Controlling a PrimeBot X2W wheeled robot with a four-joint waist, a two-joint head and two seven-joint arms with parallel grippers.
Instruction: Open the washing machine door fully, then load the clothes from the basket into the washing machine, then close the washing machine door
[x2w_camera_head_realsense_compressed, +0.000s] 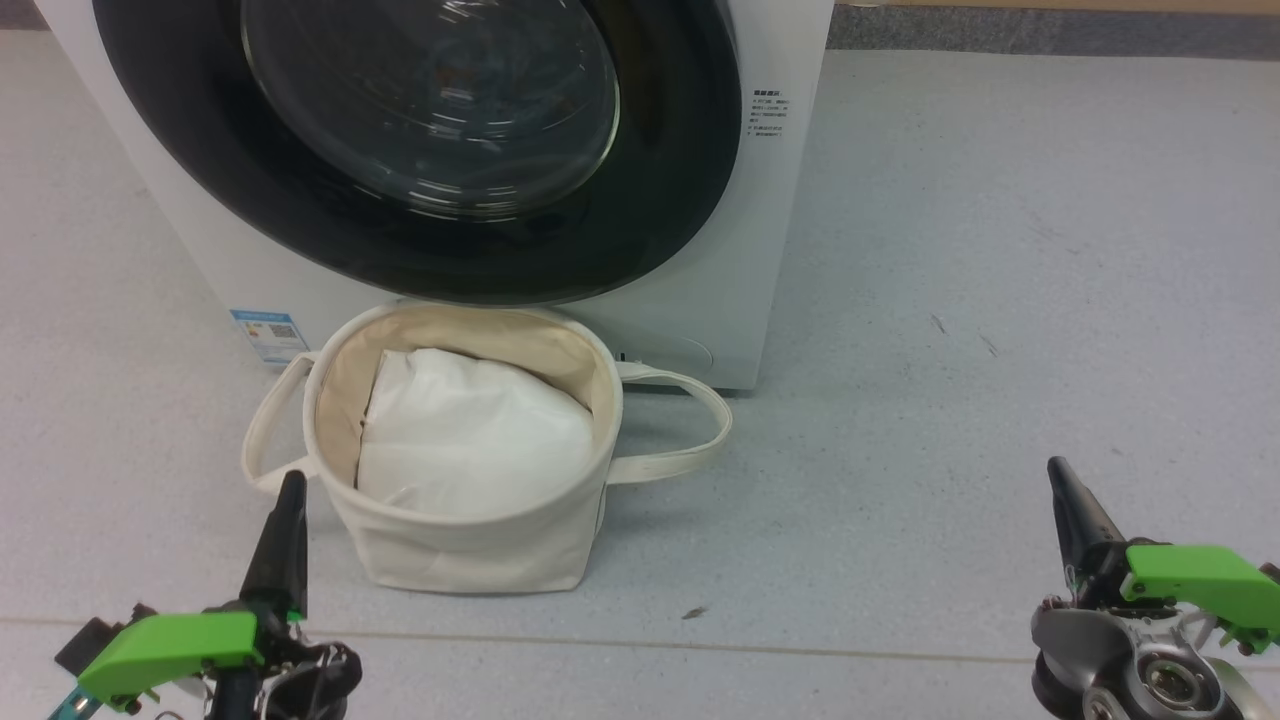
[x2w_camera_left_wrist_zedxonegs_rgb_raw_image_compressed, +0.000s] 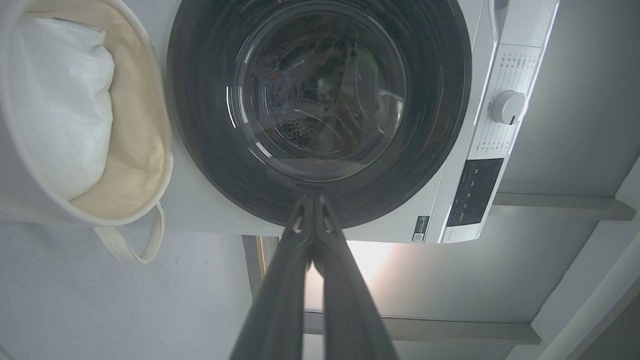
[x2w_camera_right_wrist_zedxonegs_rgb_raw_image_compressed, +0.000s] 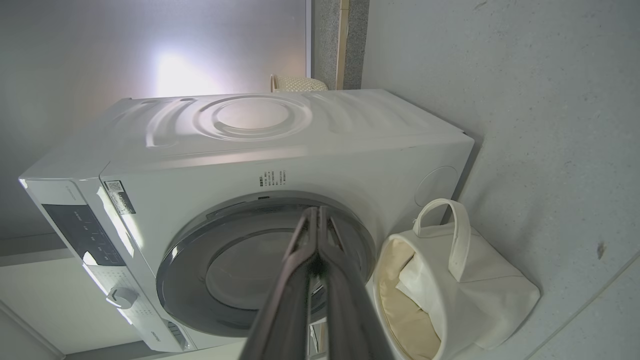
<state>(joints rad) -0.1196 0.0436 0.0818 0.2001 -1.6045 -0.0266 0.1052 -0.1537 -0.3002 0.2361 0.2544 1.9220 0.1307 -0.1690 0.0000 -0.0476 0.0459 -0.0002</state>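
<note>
Because the basket (x2w_camera_head_realsense_compressed: 470, 555) sits below the door (x2w_camera_head_realsense_compressed: 680, 200), our pinched-together left gripper (x2w_camera_head_realsense_compressed: 290, 490) or right gripper (x2w_camera_head_realsense_compressed: 1060, 480) could knock it.

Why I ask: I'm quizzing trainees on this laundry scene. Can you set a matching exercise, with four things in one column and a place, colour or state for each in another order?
Things:
1. washing machine door
2. basket
3. white cloth
4. left gripper

Descriptions:
a. lying inside the basket
b. fingers pressed together, holding nothing, at the head view's lower left
c. shut, with a glossy black ring around glass
d. standing on the floor right in front of the washing machine

Pairs: 1-c, 2-d, 3-a, 4-b
</note>
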